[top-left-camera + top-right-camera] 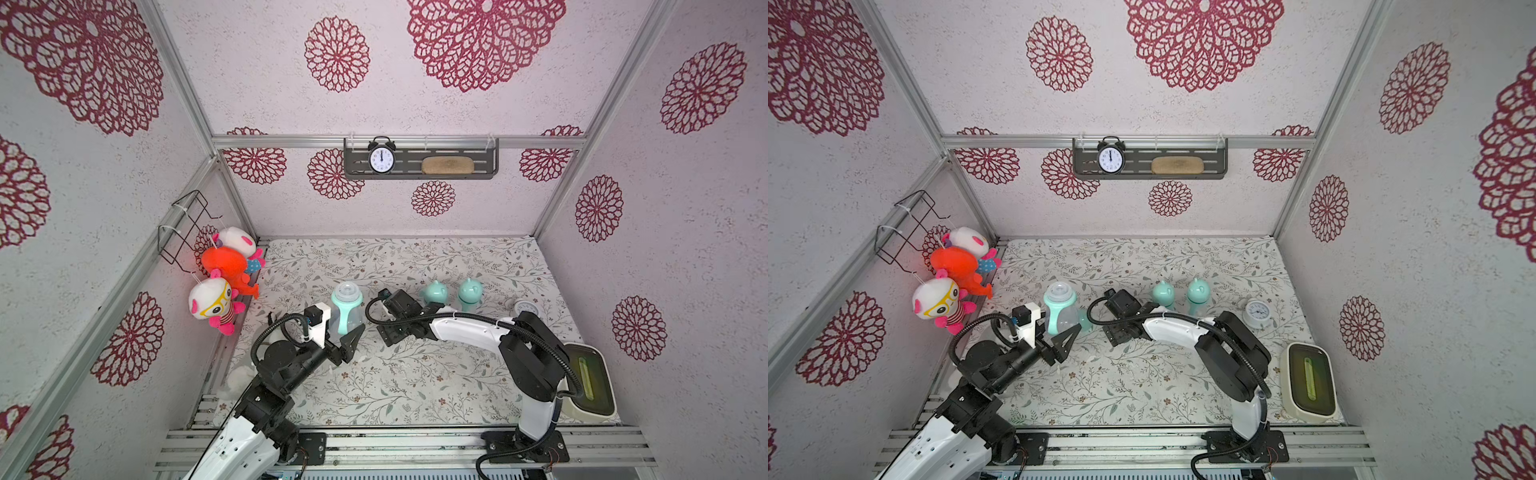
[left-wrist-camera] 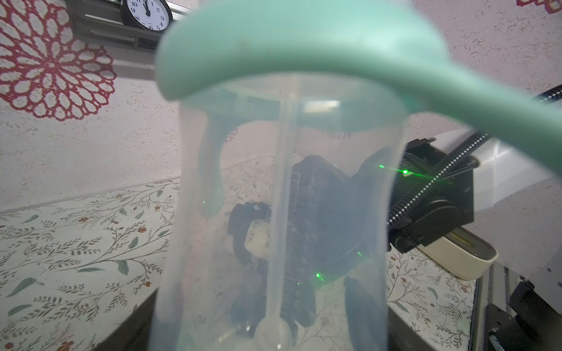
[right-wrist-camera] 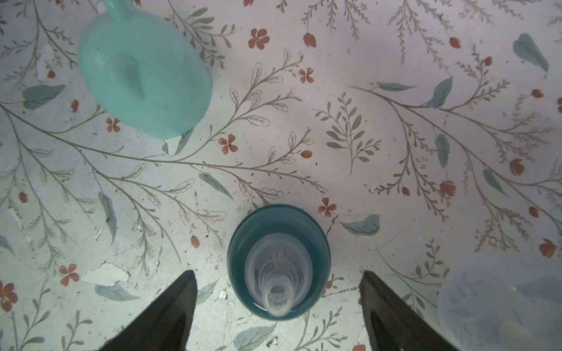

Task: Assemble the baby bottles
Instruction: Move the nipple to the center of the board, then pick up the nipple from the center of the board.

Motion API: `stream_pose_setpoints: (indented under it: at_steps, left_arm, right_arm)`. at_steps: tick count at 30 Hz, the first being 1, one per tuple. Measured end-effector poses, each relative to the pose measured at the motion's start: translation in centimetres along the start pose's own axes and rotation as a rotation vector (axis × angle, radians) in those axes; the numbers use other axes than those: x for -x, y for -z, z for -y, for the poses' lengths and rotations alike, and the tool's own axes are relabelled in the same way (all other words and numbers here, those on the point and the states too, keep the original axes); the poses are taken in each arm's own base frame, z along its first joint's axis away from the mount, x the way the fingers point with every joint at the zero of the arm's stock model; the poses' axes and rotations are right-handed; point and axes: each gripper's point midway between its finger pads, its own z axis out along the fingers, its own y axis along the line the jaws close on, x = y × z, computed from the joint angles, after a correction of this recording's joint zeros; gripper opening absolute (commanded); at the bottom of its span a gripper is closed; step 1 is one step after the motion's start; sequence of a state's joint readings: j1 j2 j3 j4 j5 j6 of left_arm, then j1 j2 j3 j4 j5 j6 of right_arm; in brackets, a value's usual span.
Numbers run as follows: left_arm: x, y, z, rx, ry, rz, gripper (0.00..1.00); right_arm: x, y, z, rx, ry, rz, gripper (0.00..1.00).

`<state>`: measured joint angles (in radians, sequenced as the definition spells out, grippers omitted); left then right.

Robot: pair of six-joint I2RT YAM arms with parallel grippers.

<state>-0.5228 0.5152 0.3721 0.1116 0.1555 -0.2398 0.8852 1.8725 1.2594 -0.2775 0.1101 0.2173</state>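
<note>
In both top views my left gripper (image 1: 352, 337) (image 1: 1068, 334) is shut on the base of a clear baby bottle (image 1: 347, 307) (image 1: 1060, 309) with a mint handled ring, held upright. The bottle (image 2: 282, 188) fills the left wrist view. My right gripper (image 3: 279, 307) points down, open, with a dark teal nipple collar (image 3: 278, 261) standing on the table between its fingers (image 3: 170, 313), untouched. From above the gripper (image 1: 392, 328) hides the collar. Two capped bottles (image 1: 435, 293) (image 1: 470, 295) stand just right of it. A mint dome cap (image 3: 143, 76) shows in the right wrist view.
A small white alarm clock (image 1: 525, 308) sits right of the capped bottles. A white box with a green window (image 1: 590, 382) lies at the front right. Plush toys (image 1: 224, 282) hang at the left wall. A wall shelf (image 1: 419, 160) holds a black clock.
</note>
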Motion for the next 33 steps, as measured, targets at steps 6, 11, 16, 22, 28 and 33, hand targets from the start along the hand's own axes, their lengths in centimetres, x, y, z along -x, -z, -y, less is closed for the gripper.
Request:
stream_pose_setpoints:
  at_steps: [6,11,16,22,28,33]
  left_arm:
    - [0.0,0.0,0.0,0.0,0.0,-0.002,0.0]
    - [-0.2,-0.1,0.0,0.0,0.001,-0.008,0.0]
    - [-0.2,-0.1,0.0,0.001,0.001,-0.009,0.0]
    - [-0.2,-0.1,0.0,0.001,0.001,-0.008,0.0]
    - [-0.2,-0.1,0.0,0.0,0.001,-0.008,0.0]
    - [-0.2,-0.1,0.0,0.0,0.002,-0.008,0.0]
  right_arm:
    - [-0.5,-1.3,-0.3,0.021,0.007,-0.017,0.84]
    - [-1.4,-2.6,-0.4,0.024,0.014,-0.046,0.82]
    - [-1.6,-2.9,-0.4,0.023,0.015,-0.05,0.79]
    - [-1.6,-3.2,-0.4,0.024,0.014,-0.047,0.74]
    - [-1.6,-3.3,-0.4,0.025,0.014,-0.045,0.77]
    - [-1.7,-3.5,-0.3,0.014,0.016,-0.048,0.77]
